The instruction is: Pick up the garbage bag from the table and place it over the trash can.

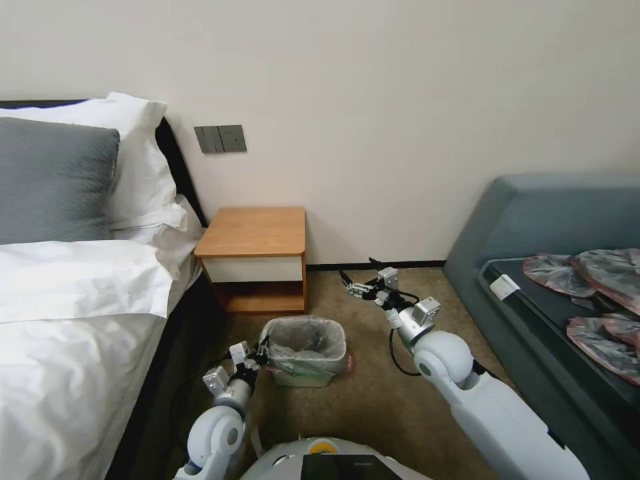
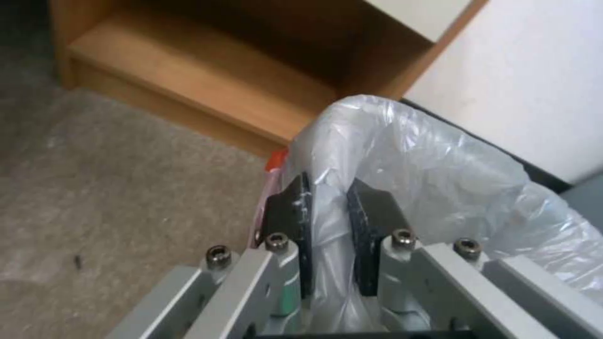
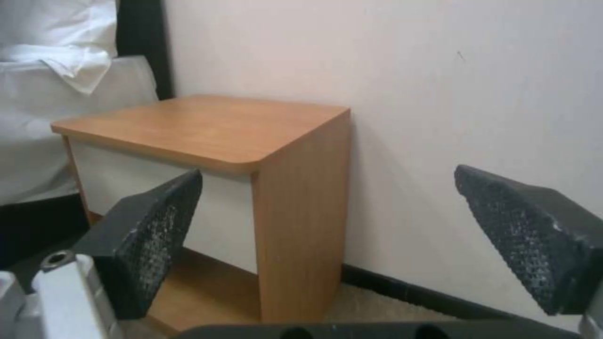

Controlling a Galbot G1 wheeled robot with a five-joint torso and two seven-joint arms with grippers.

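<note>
- The left gripper (image 1: 261, 360), low at the robot's left, has its dark pads clamped on a fold of the garbage bag (image 1: 303, 337), a thin, crinkly, translucent grey plastic liner; in the left wrist view the pads (image 2: 295, 221) press the film from both sides at the rim's edge.
- The bag is draped over the trash can (image 1: 303, 379), a small pale cream-green plastic bin on the brown carpet; the plastic hides most of its walls, so a strip of the base is all that is visible below the liner.
- A pinkish-red edge of the bag (image 2: 274, 162) peeks out beside the pads, partly hidden by the gripper.
- The right gripper (image 1: 363, 277) hangs in the air beyond the bin, well apart from it, its textured fingers (image 3: 157, 226) spread wide with nothing between them.
- Just behind the bin stands the table (image 1: 257, 230), a small orange-brown wooden nightstand with a flat square top, white drawer front and lower shelf, its top bare.
- More crumpled grey-and-pink plastic bags (image 1: 587, 273) lie on the blue-grey sofa (image 1: 533, 213) at the right, cut off by the frame edge.
</note>
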